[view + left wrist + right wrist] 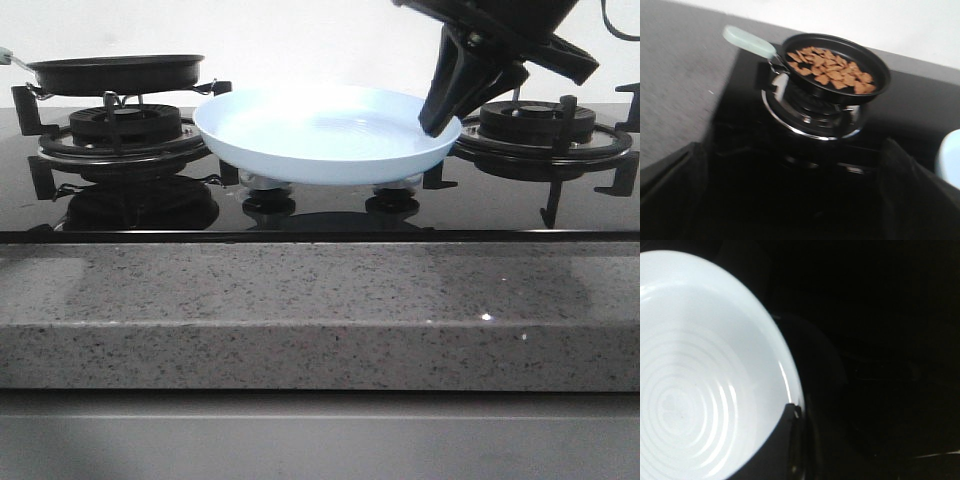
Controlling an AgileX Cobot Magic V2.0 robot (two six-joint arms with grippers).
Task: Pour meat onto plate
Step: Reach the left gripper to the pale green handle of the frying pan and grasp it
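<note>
Front view shows the pale-blue plate (325,135) held tilted above the glossy black hob (320,205), between the two burners, raised a little above the control knobs (268,200) beneath it. The right gripper (440,120) comes down from the upper right, and its dark finger meets the plate's rim on the side nearest the right burner (540,125). In the right wrist view the plate (700,365) fills most of the picture's left half, its concentric rings plain to see, and one dark fingertip (790,415) overlaps the rim's edge; the claw appears clenched on the plate's rim, though the second finger is lost in the darkness beneath.

The black frying pan (115,72) stands on the left burner (115,125), well apart from the right gripper, its pale handle (8,57) running out of the picture on the left. From the front its contents are hidden by the pan's wall. The left wrist view looks down into the pan (832,67), where the meat (832,70) lies as a loose layer of small light-brown pieces across the pan's floor, with the mint-coloured handle (747,42) pointing towards the grey counter (675,90). The left claw itself shows only as dark blurred shapes low in that view, away from the pan, and it is open. A sliver of the plate (950,160) shows at that picture's edge.
</note>
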